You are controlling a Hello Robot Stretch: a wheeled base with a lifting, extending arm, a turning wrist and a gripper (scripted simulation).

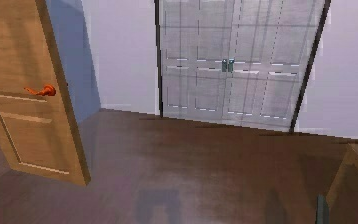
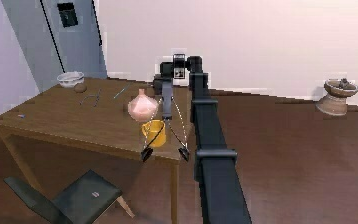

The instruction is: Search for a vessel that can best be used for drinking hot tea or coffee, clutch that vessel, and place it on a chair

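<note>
The yellow mug (image 2: 154, 133) is at the near edge of the wooden worktop (image 2: 47, 115), at 5 o'clock from a pink vase (image 2: 140, 102). The pincer (image 2: 166, 153) comes in on the dark arm (image 2: 212, 140). The mug is right by its thin fingers (image 2: 183, 145), at about 11 o'clock from their tips. The pincer is apart, and it does not have the mug yet. I think the job now is to get a good hold. Go slow, keep the mug straight up, and do not bump the vase. The chair (image 2: 82, 195) is at 7 o'clock from the mug, low beside the worktop.
</note>
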